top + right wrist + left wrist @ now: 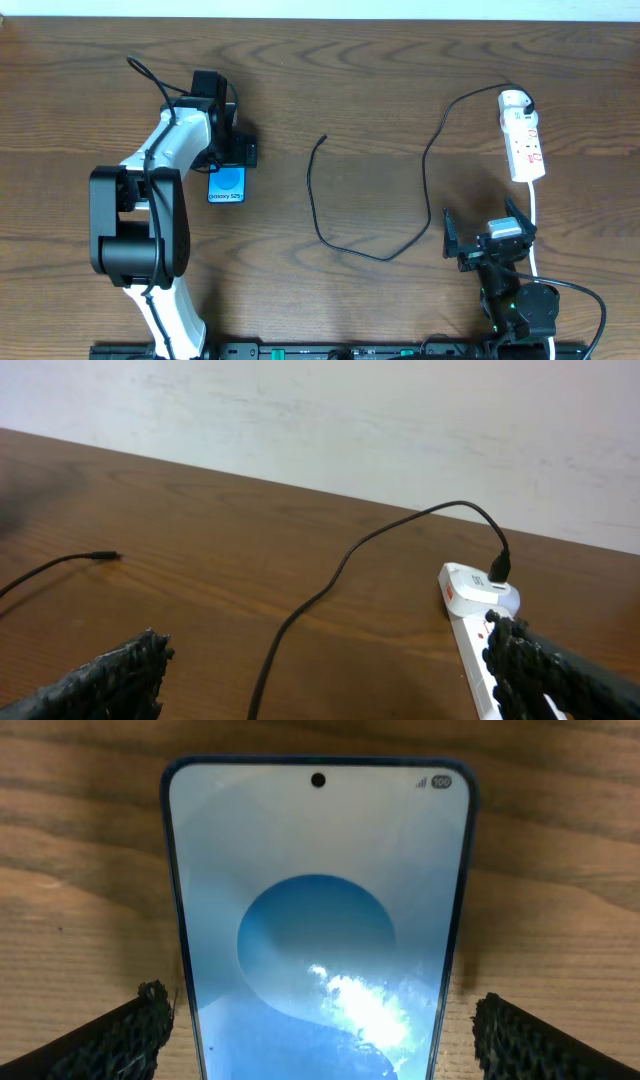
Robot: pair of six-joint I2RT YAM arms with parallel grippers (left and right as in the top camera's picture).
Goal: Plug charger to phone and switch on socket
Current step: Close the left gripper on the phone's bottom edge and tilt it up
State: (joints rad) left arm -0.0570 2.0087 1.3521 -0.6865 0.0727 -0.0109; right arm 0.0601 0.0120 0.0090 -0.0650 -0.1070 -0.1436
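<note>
found phone (226, 185) flat on table (380, 60), marked "galaxy s25", "100" in screen corner; left gripper (318, 1025) open astride it; right gripper (325, 655) spread wide near socket (524, 145); charger (385, 258) head plugged there, tip loose mid-table

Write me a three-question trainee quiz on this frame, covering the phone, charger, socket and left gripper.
1. True or false: the charger's small tip is plugged into the phone.
2. Fill in: seen from the robot, the charger's plug head sits in the ____ end of the socket.
3. What lies between the left gripper's fingers? A) phone B) socket C) nothing

Key: 1 false, the tip lies unconnected; 2 far; 3 A.
</note>
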